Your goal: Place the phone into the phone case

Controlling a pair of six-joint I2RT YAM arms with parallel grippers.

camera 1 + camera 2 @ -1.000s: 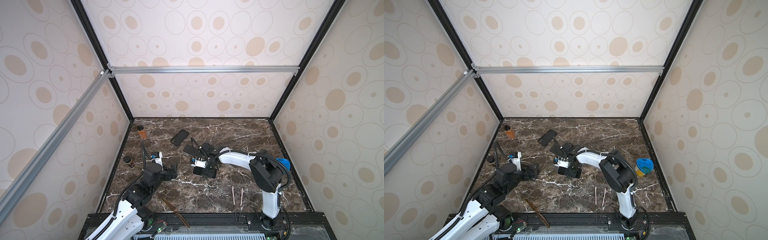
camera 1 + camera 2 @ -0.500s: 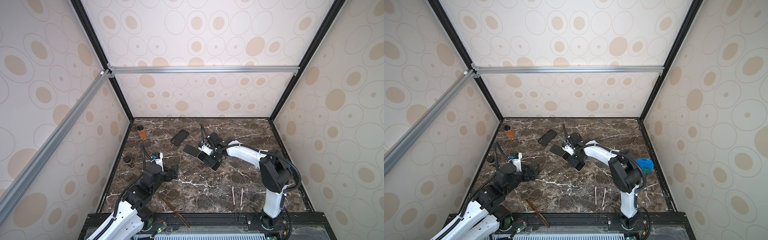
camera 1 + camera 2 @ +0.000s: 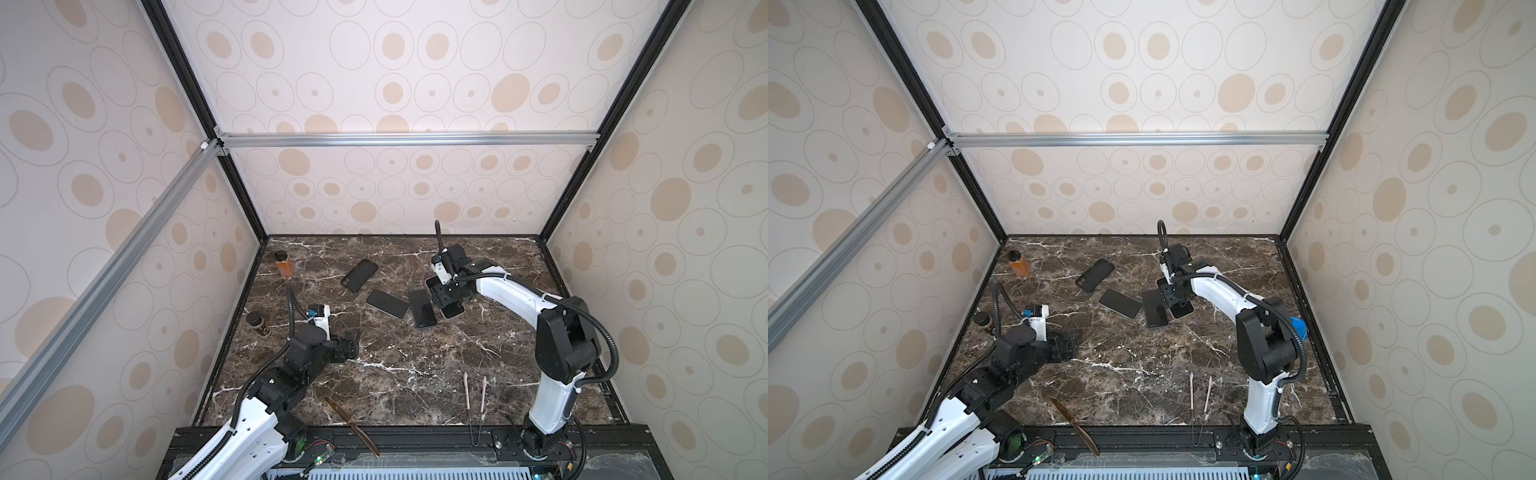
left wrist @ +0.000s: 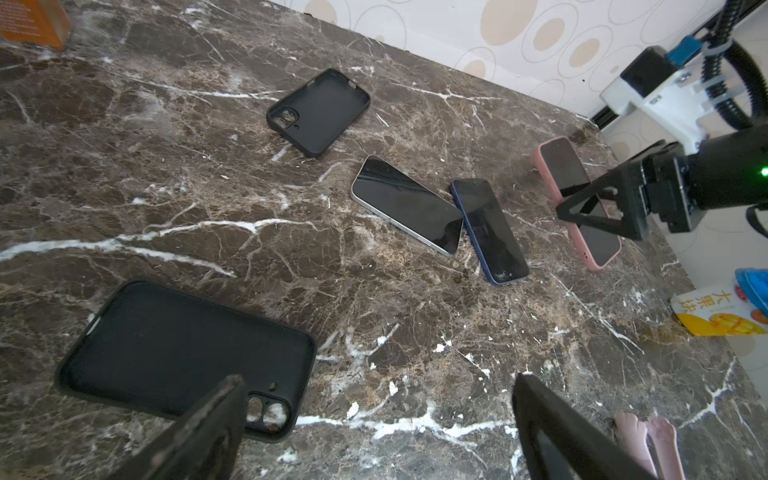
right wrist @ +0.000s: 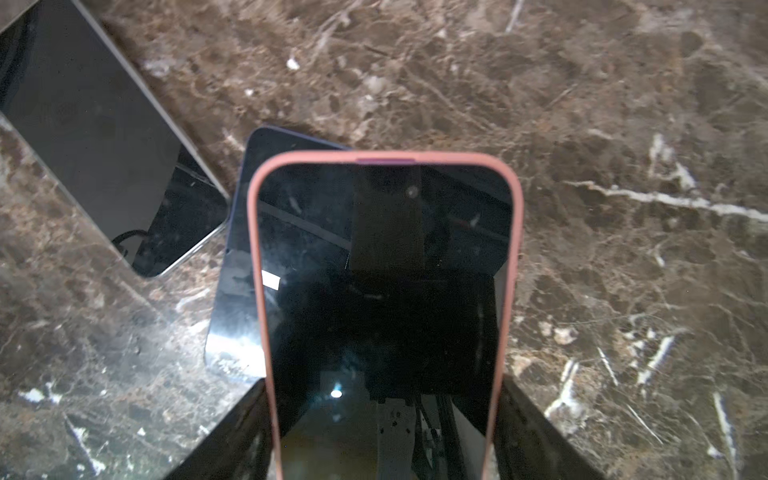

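Worktop of brown, white-veined marble carries everything. Right tool, partly spread, clamps both long edges of a pink-cased phone at mid-right, toward the back. The phone's dark glossy screen faces up, its long axis in line with the tool. Its top end points away from the wrist, over a dark blue phone. Left tool gapes fully, empty, over a black rubbery phone case lying flat.

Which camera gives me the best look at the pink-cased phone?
Right wrist: the pink-cased phone is largest, rim and screen clear, held in the right gripper. Left wrist shows its full length, smaller. Both top views show only its two ends, either side of the gripper.
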